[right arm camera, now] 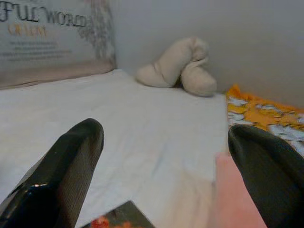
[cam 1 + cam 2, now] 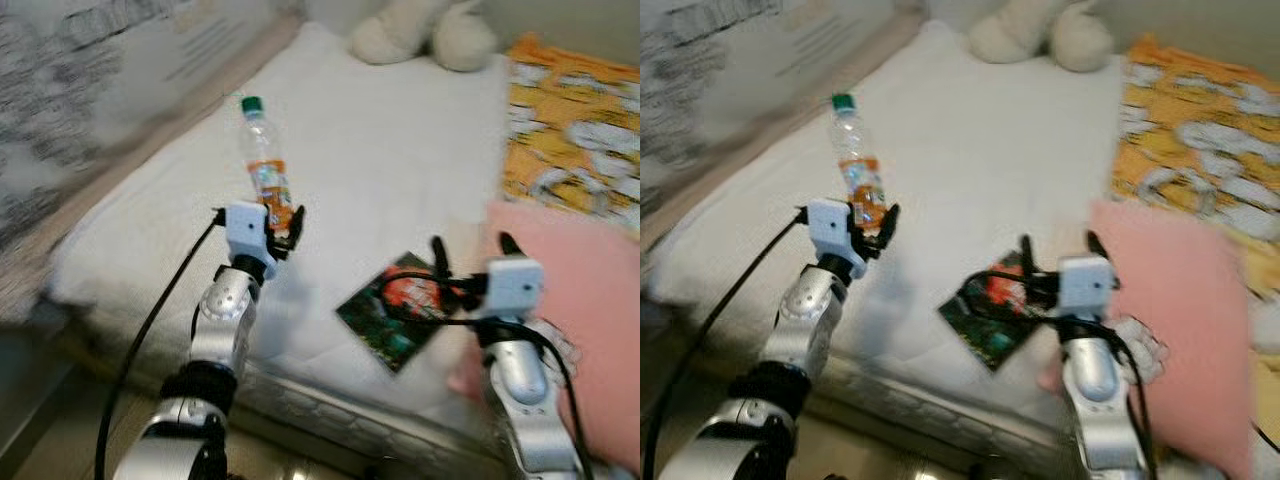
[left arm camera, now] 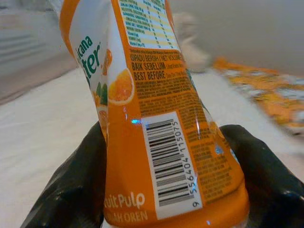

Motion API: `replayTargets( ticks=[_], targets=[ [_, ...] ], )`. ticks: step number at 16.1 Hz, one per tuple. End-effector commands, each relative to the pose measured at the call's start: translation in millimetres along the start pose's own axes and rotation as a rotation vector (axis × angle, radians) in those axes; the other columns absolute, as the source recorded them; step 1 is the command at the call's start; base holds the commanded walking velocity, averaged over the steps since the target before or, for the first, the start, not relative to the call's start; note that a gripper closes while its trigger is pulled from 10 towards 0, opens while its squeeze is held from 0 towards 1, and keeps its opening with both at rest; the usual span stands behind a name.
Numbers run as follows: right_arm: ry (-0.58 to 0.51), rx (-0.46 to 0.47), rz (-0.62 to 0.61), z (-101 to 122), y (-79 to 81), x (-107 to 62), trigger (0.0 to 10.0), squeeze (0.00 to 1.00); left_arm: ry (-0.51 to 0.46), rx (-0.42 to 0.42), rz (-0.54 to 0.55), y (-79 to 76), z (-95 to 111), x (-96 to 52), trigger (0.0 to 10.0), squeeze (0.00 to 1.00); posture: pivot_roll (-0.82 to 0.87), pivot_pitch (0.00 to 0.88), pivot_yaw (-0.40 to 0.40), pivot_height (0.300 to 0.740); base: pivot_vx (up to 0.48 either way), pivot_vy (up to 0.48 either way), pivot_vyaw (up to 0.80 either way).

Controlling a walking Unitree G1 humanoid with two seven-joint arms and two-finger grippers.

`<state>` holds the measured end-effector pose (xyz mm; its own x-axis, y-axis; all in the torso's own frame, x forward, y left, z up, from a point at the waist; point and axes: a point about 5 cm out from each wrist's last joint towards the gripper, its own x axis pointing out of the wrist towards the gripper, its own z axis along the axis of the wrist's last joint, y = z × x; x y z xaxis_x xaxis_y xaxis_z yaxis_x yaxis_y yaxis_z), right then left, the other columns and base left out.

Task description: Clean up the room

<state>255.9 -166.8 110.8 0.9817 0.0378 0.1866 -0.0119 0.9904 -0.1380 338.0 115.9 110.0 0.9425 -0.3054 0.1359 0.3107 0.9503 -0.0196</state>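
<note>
The left gripper point(image 2: 280, 228) is clamped on the lower body of an orange-labelled bottle point(image 2: 266, 172), lifted clear above the white mattress point(image 2: 380, 150), over its left half and nearer the near edge than the far one. The bottle stands nearly upright, long axis vertical with a slight lean, green cap point(image 2: 251, 103) up and tipped a little away and to the left. In the left wrist view the black fingers point(image 3: 80, 180) squeeze the label point(image 3: 161, 156) low down, near the base. My worry is that grip: held so low on a thin, smooth plastic wall, the bottle could pivot or slide out if the arm swings fast, and the wall may buckle under more pressure.

Farther right, a dark printed card point(image 2: 395, 308) lies flat by the mattress's near edge. The right gripper point(image 2: 470, 255) hovers just above it, fingers spread wide and holding nothing. Its cable point(image 2: 420, 318) loops in the air above the card, so if lowered it could drag the card off the edge. A pink pillow point(image 2: 590, 310) sits at the right edge, a patterned orange blanket point(image 2: 570, 130) beyond it, and a cream plush toy point(image 2: 425, 30) at the far edge.
</note>
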Motion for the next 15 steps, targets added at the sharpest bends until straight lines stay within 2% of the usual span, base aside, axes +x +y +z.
replayTargets(
  ticks=[1, 3, 4, 6, 9, 10, 12, 15],
  targets=[
    [0.013, -0.020, -0.002, -4, -4.0, 0.0, 10.0, 0.00, -0.046, 0.011, -0.045, -7.2, 12, 4.8, 10.0, 0.00, -0.06, 0.000, -0.006, 0.740, 0.000, -0.480, -0.71],
    [0.011, -0.028, 0.010, -8, -1.8, 4.2, 10.0, 0.00, 0.045, 0.038, -0.042, -9.0, 2, 4.6, 10.0, 0.00, -0.06, 0.000, 0.002, 0.740, 0.000, 0.000, -0.69],
    [0.012, -0.027, 0.013, -8, -1.2, 5.6, 10.0, 0.00, 0.018, -0.013, -0.078, -12.0, 5, 4.8, 10.0, 0.00, -0.07, 0.000, 0.006, 0.740, 0.000, 0.000, -0.69],
    [0.020, -0.024, 0.021, -10, 0.9, 4.1, 10.0, 0.00, -0.001, 0.007, -0.102, -12.6, 7, 3.4, 10.0, 0.00, -0.08, 0.000, 0.017, 0.740, 0.000, 0.000, -0.67],
    [0.016, -0.025, 0.035, -13, 4.4, 1.7, 10.0, 0.00, -0.005, -0.027, -0.130, -13.4, 7, 0.1, 10.0, 0.00, -0.09, 0.000, 0.028, 0.740, 0.000, 0.000, -0.67],
    [0.013, -0.022, 0.035, -13, 5.1, 2.2, 10.0, 0.00, -0.012, -0.017, -0.135, -12.7, 7, -1.1, 10.0, 0.00, -0.09, 0.000, 0.029, 0.740, 0.000, -0.454, -0.67],
    [0.010, -0.023, 0.041, -13, 5.2, 1.4, 10.0, 0.00, -0.029, 0.006, -0.160, -14.9, 9, -4.1, 10.0, 0.00, -0.09, 0.000, 0.028, 0.740, -0.390, -0.277, -0.66],
    [0.031, -0.023, 0.033, -19, 1.7, -3.3, 10.0, 0.00, -0.036, 0.022, -0.218, -22.5, 10, -8.2, 10.0, 0.00, -0.08, 0.000, 0.024, 0.740, -0.434, 0.000, -0.66]
  ],
)
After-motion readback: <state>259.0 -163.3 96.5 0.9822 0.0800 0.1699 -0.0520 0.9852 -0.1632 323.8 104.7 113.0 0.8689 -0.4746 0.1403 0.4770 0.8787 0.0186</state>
